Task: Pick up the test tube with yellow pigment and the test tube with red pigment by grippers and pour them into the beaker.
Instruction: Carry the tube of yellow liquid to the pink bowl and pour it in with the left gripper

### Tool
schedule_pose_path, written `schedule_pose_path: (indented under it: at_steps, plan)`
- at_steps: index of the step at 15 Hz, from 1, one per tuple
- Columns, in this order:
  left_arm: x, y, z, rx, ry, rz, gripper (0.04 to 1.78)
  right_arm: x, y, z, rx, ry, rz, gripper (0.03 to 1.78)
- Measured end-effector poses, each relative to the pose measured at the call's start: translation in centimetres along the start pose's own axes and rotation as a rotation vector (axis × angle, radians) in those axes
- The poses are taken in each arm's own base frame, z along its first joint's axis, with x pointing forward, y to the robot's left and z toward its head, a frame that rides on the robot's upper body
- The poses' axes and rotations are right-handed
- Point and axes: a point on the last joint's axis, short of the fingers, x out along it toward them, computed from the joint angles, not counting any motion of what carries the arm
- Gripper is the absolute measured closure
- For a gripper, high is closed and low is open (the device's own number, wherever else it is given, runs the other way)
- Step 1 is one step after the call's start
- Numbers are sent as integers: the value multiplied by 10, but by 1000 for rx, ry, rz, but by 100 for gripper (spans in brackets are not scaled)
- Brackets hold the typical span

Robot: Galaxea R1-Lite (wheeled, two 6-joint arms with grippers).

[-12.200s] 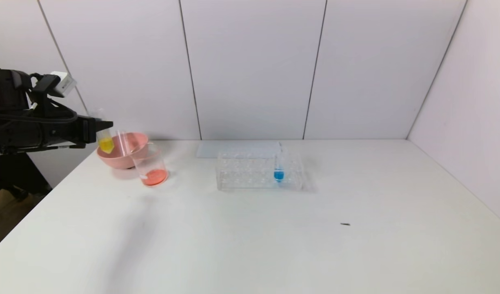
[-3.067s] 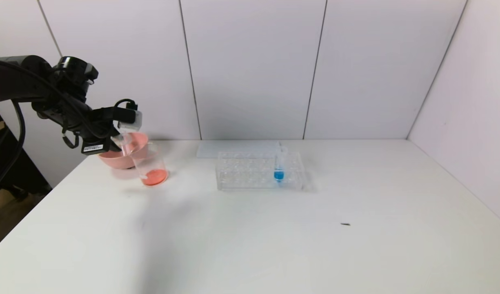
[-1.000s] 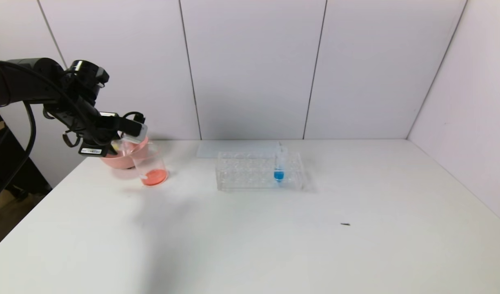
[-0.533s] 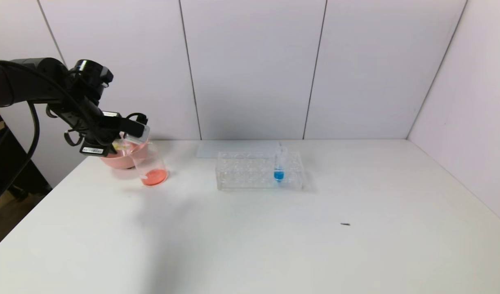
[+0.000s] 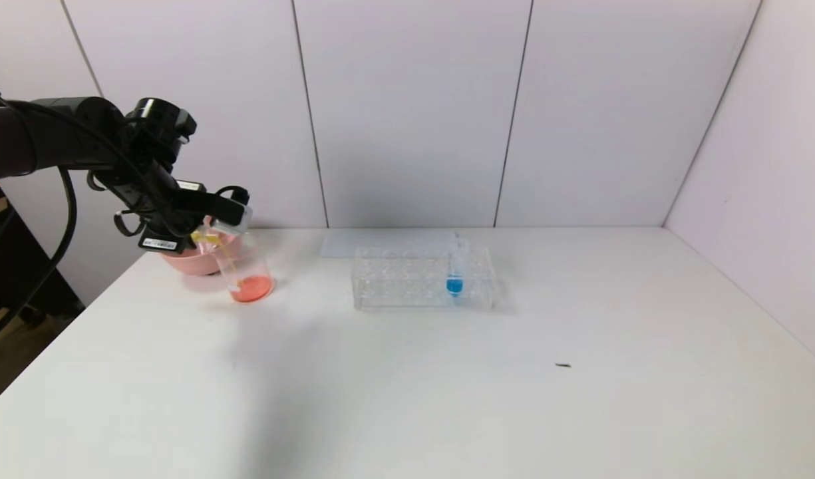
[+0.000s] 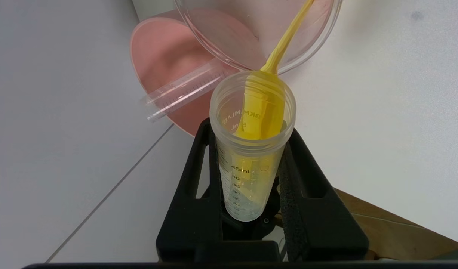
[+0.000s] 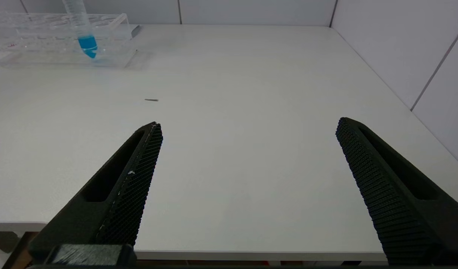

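Yellow tube (image 6: 251, 149), clamped in left gripper (image 6: 251, 194), lies tilted with its mouth over the beaker (image 6: 258, 33) rim, pouring; right gripper (image 7: 247, 179) idle, fingers apart

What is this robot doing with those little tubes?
Its left end effector grips the yellow tube, tipped over the beaker, and a yellow stream is running in onto red liquid already there. An empty tube lies in the pink bowl. A blue tube stands in the rack. The right end effector waits open over the table.
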Motion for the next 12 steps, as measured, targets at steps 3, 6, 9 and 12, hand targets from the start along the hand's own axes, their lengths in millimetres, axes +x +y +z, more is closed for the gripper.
schedule_pose_path:
  at_steps: [3, 6, 9, 12]
  plan:
    - [3, 0, 1, 2, 13, -1, 137, 0, 0, 0, 0, 0, 0, 11]
    - [7, 1, 5, 7, 12, 3, 137, 0, 0, 0, 0, 0, 0, 11]
    - [9, 1, 6, 11, 27, 1, 137, 0, 0, 0, 0, 0, 0, 11]
    - [9, 1, 8, 15, 29, -1, 137, 0, 0, 0, 0, 0, 0, 11]
